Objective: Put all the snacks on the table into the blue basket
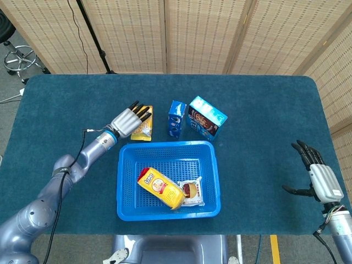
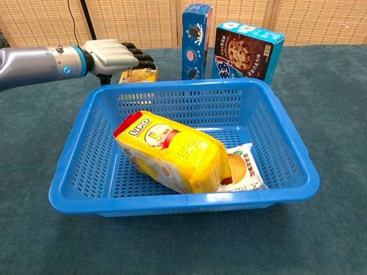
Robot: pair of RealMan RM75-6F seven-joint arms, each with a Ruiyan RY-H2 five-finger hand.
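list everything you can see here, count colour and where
basket: 1, blue, front middle of the table
large snack bag: 1, yellow, inside the basket
small snack packet: 1, clear and white, inside the basket beside the yellow bag
flat snack pack: 1, yellow, on the table behind the basket, partly under the left hand
slim box: 1, blue, upright behind the basket
cookie box: 1, light blue, behind the basket, right of the slim box
table: 1, dark blue cloth
left hand: over the flat snack pack
right hand: open, near the table's right edge
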